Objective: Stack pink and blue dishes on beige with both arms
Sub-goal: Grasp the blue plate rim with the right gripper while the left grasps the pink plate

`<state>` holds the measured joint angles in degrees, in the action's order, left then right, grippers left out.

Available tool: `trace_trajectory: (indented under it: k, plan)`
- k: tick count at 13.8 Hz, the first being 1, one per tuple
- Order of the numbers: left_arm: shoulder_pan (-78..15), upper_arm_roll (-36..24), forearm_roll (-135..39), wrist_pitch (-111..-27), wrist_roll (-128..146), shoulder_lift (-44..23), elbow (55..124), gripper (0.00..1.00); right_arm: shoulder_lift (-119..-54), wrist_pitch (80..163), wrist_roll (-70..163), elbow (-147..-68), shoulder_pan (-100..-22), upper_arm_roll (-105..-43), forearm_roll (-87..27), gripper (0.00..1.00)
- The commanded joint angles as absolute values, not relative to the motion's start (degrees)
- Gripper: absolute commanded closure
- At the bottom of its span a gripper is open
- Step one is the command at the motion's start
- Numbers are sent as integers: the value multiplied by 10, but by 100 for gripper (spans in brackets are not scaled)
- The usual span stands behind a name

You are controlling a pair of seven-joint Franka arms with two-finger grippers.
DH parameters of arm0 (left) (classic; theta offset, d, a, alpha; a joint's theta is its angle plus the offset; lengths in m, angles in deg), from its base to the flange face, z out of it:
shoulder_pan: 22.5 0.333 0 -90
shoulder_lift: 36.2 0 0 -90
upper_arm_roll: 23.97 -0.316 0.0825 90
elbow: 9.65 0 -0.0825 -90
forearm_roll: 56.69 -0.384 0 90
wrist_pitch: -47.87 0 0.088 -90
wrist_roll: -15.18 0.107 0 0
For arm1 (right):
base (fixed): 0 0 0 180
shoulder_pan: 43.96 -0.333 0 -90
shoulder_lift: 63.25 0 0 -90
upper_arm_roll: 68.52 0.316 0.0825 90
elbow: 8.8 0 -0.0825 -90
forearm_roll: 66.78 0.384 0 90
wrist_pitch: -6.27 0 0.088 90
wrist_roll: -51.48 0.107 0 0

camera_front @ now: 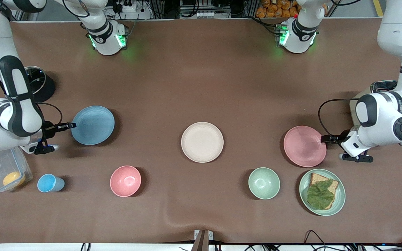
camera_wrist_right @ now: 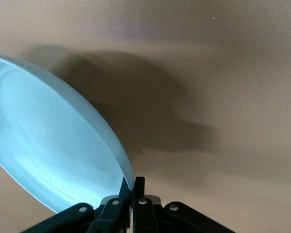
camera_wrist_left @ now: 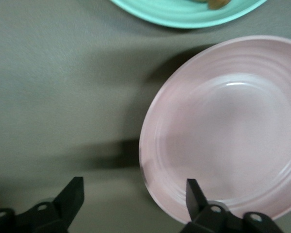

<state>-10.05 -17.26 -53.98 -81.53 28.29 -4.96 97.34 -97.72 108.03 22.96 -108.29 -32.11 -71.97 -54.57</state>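
The pastel blue plate (camera_front: 92, 124) is toward the right arm's end of the table. My right gripper (camera_front: 71, 125) is shut on its rim. In the right wrist view the blue plate (camera_wrist_right: 48, 145) is tipped up off the table and casts a wide shadow, and the right gripper (camera_wrist_right: 133, 187) pinches its edge. The pink plate (camera_front: 305, 146) lies toward the left arm's end. My left gripper (camera_front: 326, 138) is open at its rim. In the left wrist view the left gripper (camera_wrist_left: 134, 194) has one finger over the pink plate (camera_wrist_left: 223, 136) and the other over bare table. The beige plate (camera_front: 202, 142) lies alone in the middle.
Nearer the front camera stand a blue cup (camera_front: 49, 183), pink bowl (camera_front: 125, 181), green bowl (camera_front: 264, 183) and pale green plate (camera_front: 339, 202) with bread and a leaf, close to the pink plate. A plastic box (camera_front: 4, 170) sits by the right arm, and a glass lid (camera_front: 35, 82) farther back.
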Motion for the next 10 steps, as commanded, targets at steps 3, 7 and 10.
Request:
trace_trajectory:
  k: [3,7,10]
  plan:
    - [-96,-164,-503,-838,320,-19,965,83,-977,1048,236,-1057,-326,-718,-536,100]
    - [-96,-164,-502,-837,321,-25,964,100,-976,1030,261,-1048,-337,-718,-536,100]
    - [-93,-164,-502,-805,330,-64,961,100,-976,1030,262,-1047,-338,-718,-536,100]
